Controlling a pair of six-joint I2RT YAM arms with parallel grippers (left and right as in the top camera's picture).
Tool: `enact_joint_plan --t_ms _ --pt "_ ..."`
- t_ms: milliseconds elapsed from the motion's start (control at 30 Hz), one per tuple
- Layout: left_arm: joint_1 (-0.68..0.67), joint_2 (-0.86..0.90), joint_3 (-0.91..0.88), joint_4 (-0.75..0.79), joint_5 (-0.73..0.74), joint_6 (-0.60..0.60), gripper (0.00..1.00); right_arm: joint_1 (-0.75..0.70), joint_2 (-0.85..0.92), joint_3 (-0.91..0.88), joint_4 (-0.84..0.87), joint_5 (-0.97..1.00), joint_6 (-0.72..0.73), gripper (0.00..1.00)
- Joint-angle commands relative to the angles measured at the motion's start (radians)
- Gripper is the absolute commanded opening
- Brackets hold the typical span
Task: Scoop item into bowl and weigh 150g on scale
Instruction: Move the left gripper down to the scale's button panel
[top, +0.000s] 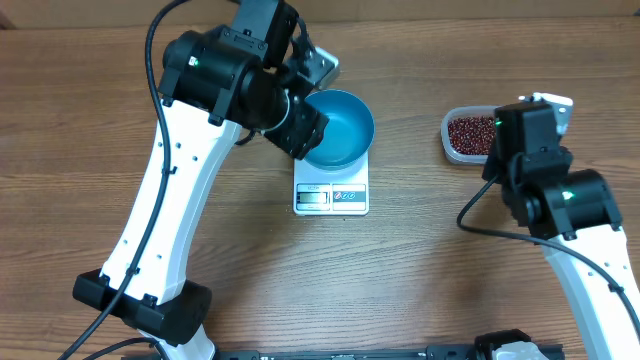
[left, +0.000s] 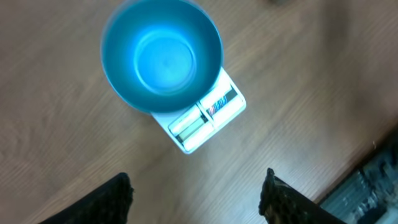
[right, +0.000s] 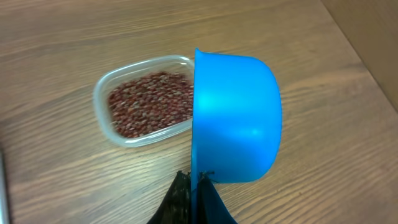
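Overhead looks straight down; both wrist views look down closer, the left sharing bowl (top: 345, 125) and scale (top: 331, 198).

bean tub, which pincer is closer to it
Right. The right pincer holds the scoop just beside the tub; the left pincer hangs open by the bowl on the scale, well away.

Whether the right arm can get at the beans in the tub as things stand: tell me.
Probably yes. The right gripper is shut on the blue scoop, which hangs just beside the lidless tub of beans; nothing shows between scoop and beans in the right wrist view.
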Motion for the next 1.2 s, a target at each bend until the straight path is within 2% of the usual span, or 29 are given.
enact_joint_plan --t_ms 0,33,300,533,733,833,967,1167 --pt "-0.024 0.035 0.011 -0.050 0.027 0.095 0.35 -0.093 -0.007 0.029 0.017 -0.083 0.042 0.04" --pt "-0.033 0.051 0.009 -0.053 0.036 0.097 0.04 -0.157 -0.006 0.029 0.021 -0.167 0.042 0.04" --pt "-0.127 0.122 -0.007 0.036 0.086 0.120 0.04 -0.369 -0.006 0.029 0.021 -0.395 -0.021 0.04" --pt "-0.227 0.122 -0.090 0.216 0.068 0.115 0.04 -0.410 -0.006 0.029 0.012 -0.397 -0.023 0.04" --pt "-0.295 0.122 -0.291 0.376 0.015 0.068 0.04 -0.410 -0.006 0.029 0.012 -0.397 -0.023 0.04" --pt "-0.313 0.122 -0.432 0.504 0.018 0.028 0.04 -0.410 -0.003 0.029 0.012 -0.397 -0.023 0.04" --pt "-0.338 0.118 -0.522 0.610 0.009 -0.006 0.04 -0.410 0.007 0.029 0.013 -0.397 -0.023 0.04" --pt "-0.399 -0.002 -0.708 0.806 -0.158 -0.130 0.04 -0.410 0.064 0.029 0.013 -0.397 -0.022 0.04"
